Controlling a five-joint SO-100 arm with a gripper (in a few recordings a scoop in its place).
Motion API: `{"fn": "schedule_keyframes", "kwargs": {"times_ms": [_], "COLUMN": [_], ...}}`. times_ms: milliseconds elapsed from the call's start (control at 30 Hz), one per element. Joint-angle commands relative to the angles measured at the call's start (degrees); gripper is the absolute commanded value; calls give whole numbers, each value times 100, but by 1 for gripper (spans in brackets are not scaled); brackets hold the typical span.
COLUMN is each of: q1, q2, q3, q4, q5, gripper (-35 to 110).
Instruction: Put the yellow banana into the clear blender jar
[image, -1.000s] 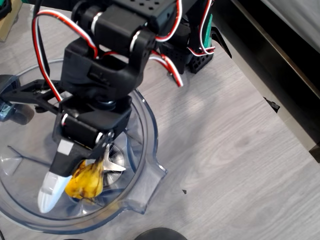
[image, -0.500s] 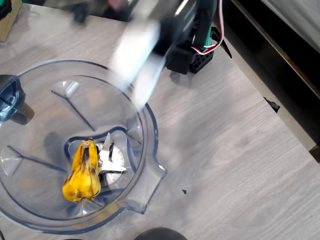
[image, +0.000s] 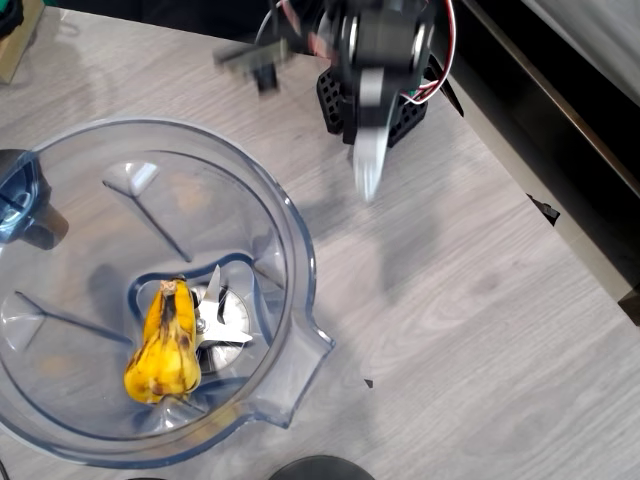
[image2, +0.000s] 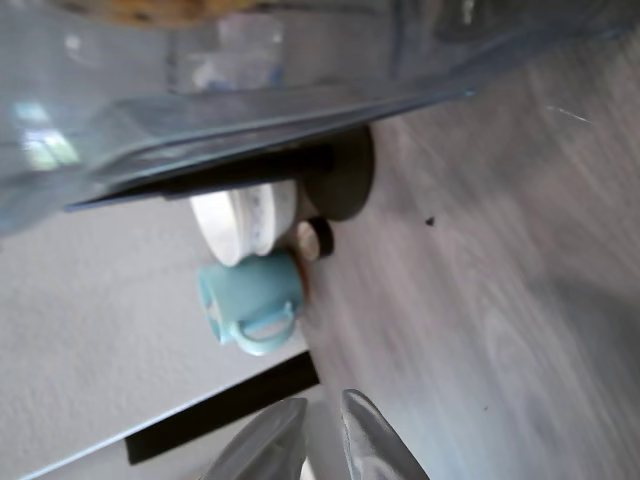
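The spotted yellow banana (image: 165, 345) is lying inside the round clear blender jar (image: 290, 255), beside its blade; the near-closed, empty claw (image2: 320, 440) is hanging well apart.

table (image: 480, 300): grey wood-grain, 2 small dark specks on it | mug (image2: 250, 298): pale teal, handle facing the wrist camera, at the table's edge | white round dish (image2: 240, 222): just beside the mug, possibly a bowl, blurred | dark round disc (image2: 345, 172): next to the dish | floor (image2: 90, 340): light grey
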Motion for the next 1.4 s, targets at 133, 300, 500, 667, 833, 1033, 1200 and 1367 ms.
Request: {"fn": "schedule_keyframes", "kwargs": {"times_ms": [133,300,500,667,833,1033,1200,1367], "q1": [123,79,97,132,141,193,211,229], "q2": [870,870,870,870,870,870,870,870], "q3": [1503,2206,3041,3498,3920,3920,3929,3929], "q4": [-53,-123,-202,-167,-229,-193,-132,-123], "q5": [53,70,35,35,26,0,-44,-44], "gripper": [0,0,0,0,0,0,0,0]}}
